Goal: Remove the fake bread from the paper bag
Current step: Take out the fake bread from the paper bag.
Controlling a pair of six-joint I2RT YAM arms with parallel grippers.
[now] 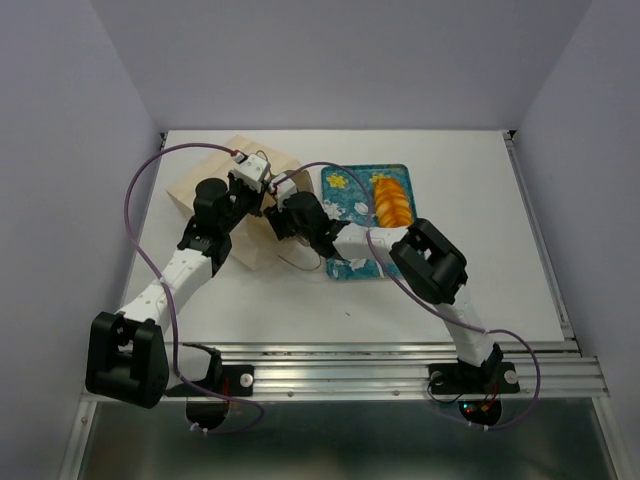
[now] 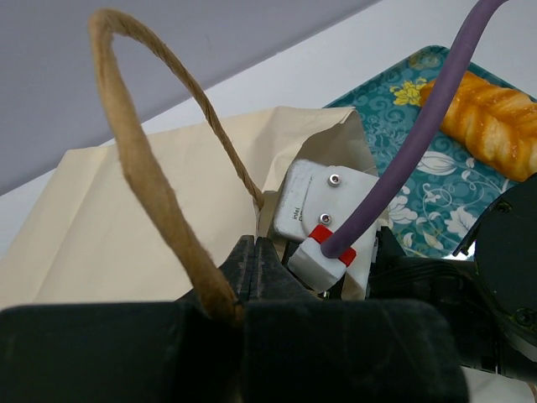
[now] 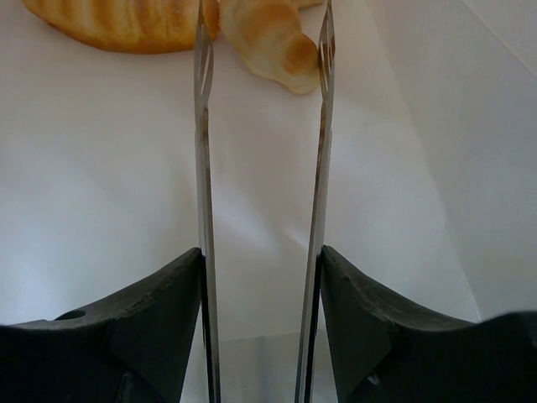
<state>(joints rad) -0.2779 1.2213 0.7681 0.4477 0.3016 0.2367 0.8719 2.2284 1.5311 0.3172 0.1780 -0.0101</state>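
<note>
Top view, bag: the bag (image 1: 186, 186) lies flat on the far-left part of the bench (image 1: 480, 260), its mouth turned toward the tray.
Top view, tray: the tray (image 1: 350, 190) sits just right of the bag, near the middle of the far edge. A braided loaf (image 1: 392, 200) lies on its right half, outside the bag.
Top view, arms: the left arm (image 1: 175, 270) and right arm (image 1: 430, 262) both reach to the bag's mouth. Their tips and the bag's inside are hidden from here.
Left wrist, grip: the left end effector (image 2: 256, 256) is closed tight at the paper edge of the mouth, below the root of the handle (image 2: 138, 168). I cannot tell whether paper is pinched.
Left wrist, mouth: the mouth stands open. The right arm's white wrist block (image 2: 323, 206) and purple cable (image 2: 419, 143) sit in it. The tray and loaf show beyond.
Right wrist, grip: the right end effector (image 3: 263, 25) is inside the bag with its fingers apart.
Right wrist, bread: only this view shows a curved piece (image 3: 268, 38) on the pale paper, its end between the fingertips and against the right finger. A ridged piece (image 3: 109, 21) lies just left of it, outside the fingers.
</note>
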